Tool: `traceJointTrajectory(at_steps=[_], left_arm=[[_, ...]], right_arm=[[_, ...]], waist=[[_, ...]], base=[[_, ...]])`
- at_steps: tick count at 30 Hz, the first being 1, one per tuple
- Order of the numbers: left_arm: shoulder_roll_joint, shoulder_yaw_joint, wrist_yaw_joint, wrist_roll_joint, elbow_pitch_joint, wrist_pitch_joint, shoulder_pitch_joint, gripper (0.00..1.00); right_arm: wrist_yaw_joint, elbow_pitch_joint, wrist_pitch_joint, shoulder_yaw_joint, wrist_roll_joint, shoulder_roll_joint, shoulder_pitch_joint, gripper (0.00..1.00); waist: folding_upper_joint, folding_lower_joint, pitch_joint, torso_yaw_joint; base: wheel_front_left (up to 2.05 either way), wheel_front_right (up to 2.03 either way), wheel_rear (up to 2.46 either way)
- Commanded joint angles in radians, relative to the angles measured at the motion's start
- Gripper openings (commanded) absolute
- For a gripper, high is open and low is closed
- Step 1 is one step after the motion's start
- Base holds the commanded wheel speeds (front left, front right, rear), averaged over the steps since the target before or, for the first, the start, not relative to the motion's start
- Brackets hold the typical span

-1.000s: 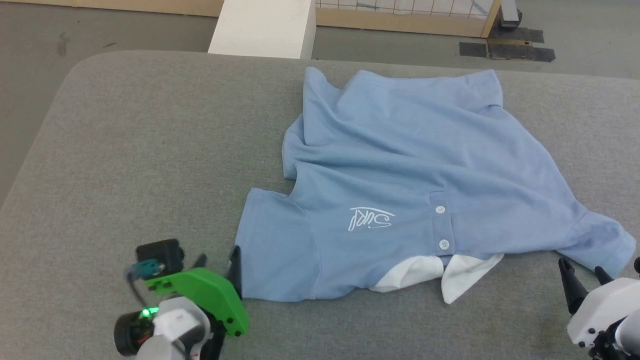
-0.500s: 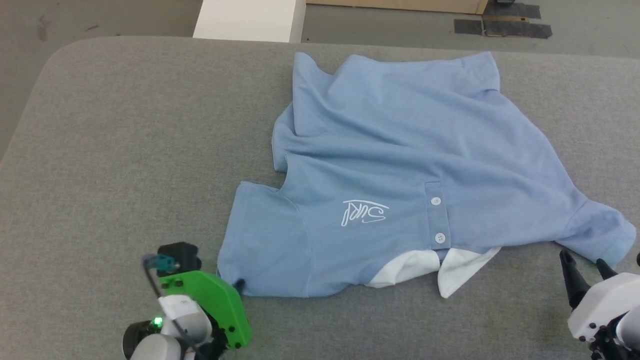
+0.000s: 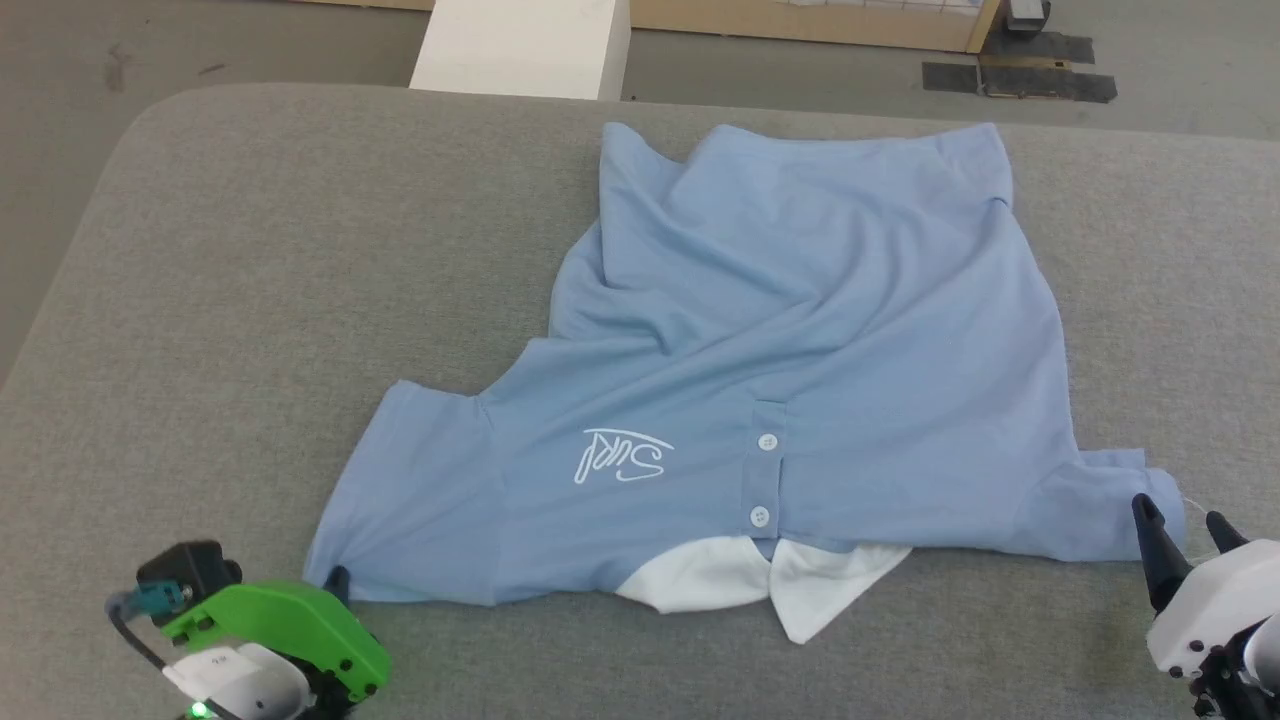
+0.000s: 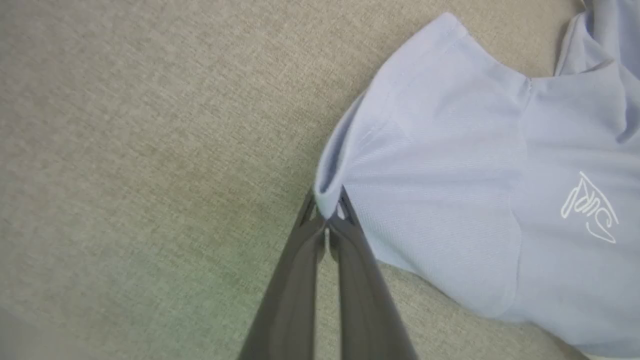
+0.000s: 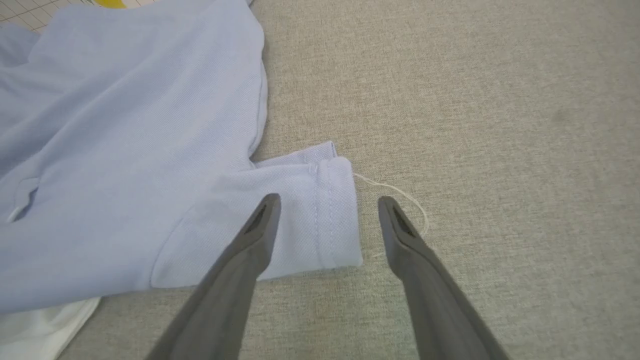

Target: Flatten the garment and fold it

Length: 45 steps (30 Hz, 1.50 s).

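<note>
Garment (image 3: 800, 330) lies front-up and wrinkled on the grey table (image 3: 250, 300) (collar toward the robot). At one sleeve's hem corner the left gripper (image 4: 327, 212) pinches the cloth, fingers closed; the right gripper (image 5: 330, 200) stands wide open astride the other sleeve's hem.

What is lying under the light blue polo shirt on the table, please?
The polo shirt lies on the grey cloth-covered table, which shows beside it. Its white collar sticks out from under the near edge. Whatever else is beneath is covered.
</note>
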Motion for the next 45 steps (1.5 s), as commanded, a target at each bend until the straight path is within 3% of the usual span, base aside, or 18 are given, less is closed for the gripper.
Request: traceJointTrajectory(at_steps=[1,2,5,9,14,19,25,26,27,36,45], left_arm=[[-0.01,0.004,-0.003,-0.023,0.002,-0.017,0.009,0.42],[-0.017,-0.003,-0.014,-0.03,0.004,-0.032,0.007,1.0],[-0.026,-0.002,-0.039,-0.03,-0.015,-0.114,-0.011,1.0],[0.002,-0.003,-0.085,0.052,-0.049,-0.309,-0.034,1.0],[0.019,-0.032,-0.126,0.151,-0.058,-0.526,-0.049,1.0],[0.0,-0.072,-0.136,0.187,-0.036,-0.611,-0.077,1.0],[-0.015,-0.099,-0.138,0.192,0.004,-0.629,-0.108,1.0],[-0.017,-0.101,-0.138,0.192,0.009,-0.63,-0.112,1.0],[-0.018,-0.103,-0.138,0.192,0.013,-0.632,-0.116,1.0],[-0.024,-0.125,-0.143,0.192,0.022,-0.639,-0.161,1.0],[-0.041,-0.172,-0.151,0.192,0.049,-0.649,-0.221,1.0]], right_arm=[[-0.002,-0.002,0.001,0.001,-0.005,-0.004,-0.008,1.0],[-0.002,-0.002,0.002,-0.002,-0.004,-0.005,-0.005,1.0],[-0.002,-0.009,0.007,0.001,0.0,-0.013,-0.014,1.0],[-0.002,-0.014,0.045,0.031,-0.001,-0.058,-0.078,1.0],[-0.002,0.066,0.202,0.12,-0.034,-0.143,-0.235,1.0],[-0.002,0.202,0.319,0.235,-0.082,-0.22,-0.37,1.0],[-0.002,0.313,0.44,0.36,-0.061,-0.261,-0.426,1.0],[-0.002,0.319,0.46,0.369,-0.056,-0.269,-0.432,0.56],[-0.002,0.32,0.475,0.376,-0.049,-0.277,-0.442,0.0],[-0.002,0.306,0.411,0.422,-0.068,-0.311,-0.677,0.0],[-0.002,0.474,0.297,0.472,-0.154,-0.275,-0.917,0.0]], waist=[[0.0,0.0,0.0,0.005],[0.0,0.0,-0.002,0.01],[0.0,0.0,-0.005,0.016],[0.0,0.0,0.0,0.013],[0.0,0.0,0.033,0.018],[0.0,0.0,0.08,0.054],[0.0,0.0,0.113,0.092],[0.0,0.0,0.117,0.095],[0.0,0.0,0.12,0.098],[0.0,0.0,0.173,0.122],[0.0,0.0,0.242,0.177]], base=[[0.0,0.0,0.0],[0.0,0.0,0.0],[0.0,0.0,0.0],[0.0,0.0,0.0],[0.0,0.0,0.0],[0.0,0.0,0.0],[0.0,0.0,0.0],[0.0,0.0,0.0],[0.0,0.0,0.0],[0.0,0.0,0.0],[0.0,0.0,0.0]])
